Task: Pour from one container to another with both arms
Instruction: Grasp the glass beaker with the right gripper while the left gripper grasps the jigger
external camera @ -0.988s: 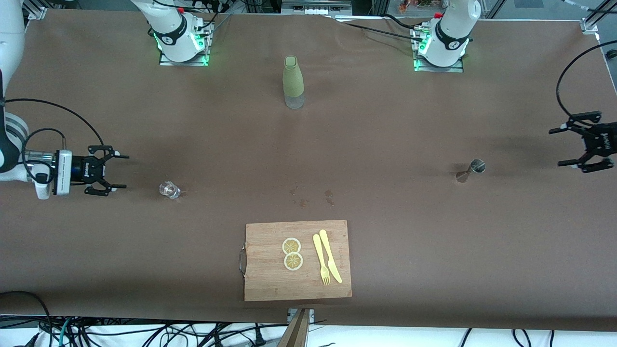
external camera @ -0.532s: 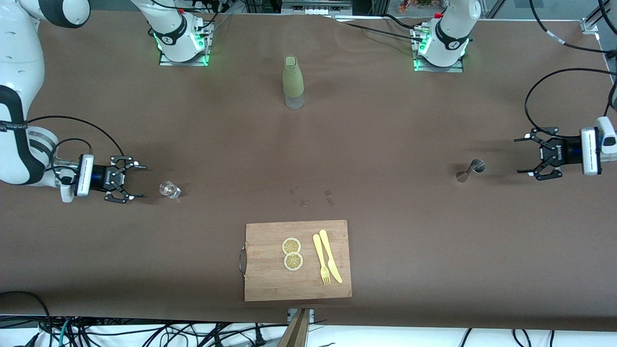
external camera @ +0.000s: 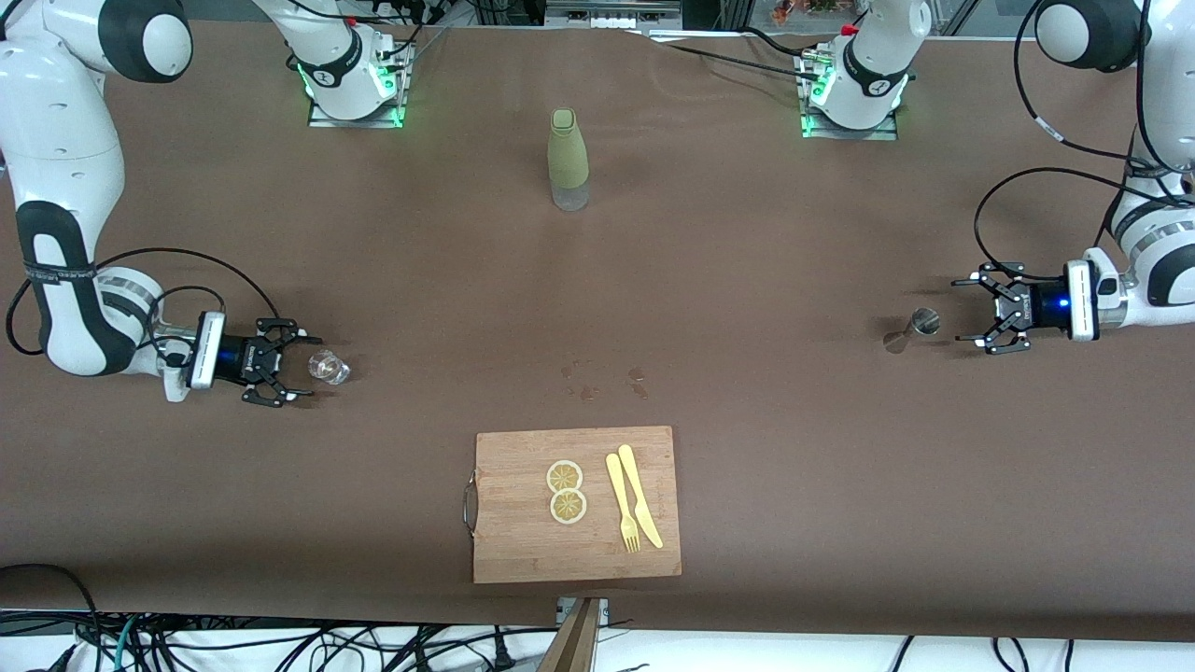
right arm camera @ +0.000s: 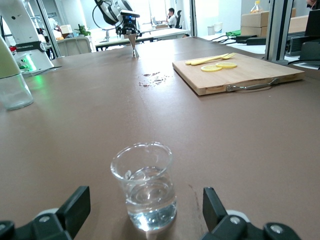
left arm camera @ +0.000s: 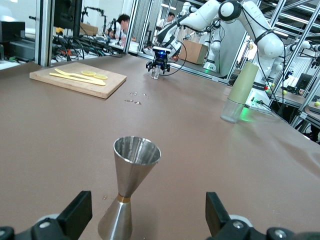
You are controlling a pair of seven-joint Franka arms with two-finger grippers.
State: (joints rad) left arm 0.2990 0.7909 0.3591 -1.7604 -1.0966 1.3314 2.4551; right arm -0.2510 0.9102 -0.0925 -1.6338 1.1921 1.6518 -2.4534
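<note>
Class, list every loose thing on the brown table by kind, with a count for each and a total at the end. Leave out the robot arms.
Glass cup: 1
Metal jigger: 1
Olive-green bottle: 1
Wooden cutting board: 1
Lemon slices: 2
Yellow fork: 1
Yellow knife: 1
Total: 8

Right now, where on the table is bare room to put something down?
Bare cloth lies between the green bottle and the wet spots, and between the cutting board and either table end. It is crowded at the glass cup by the right gripper, and at the jigger by the left gripper.
</note>
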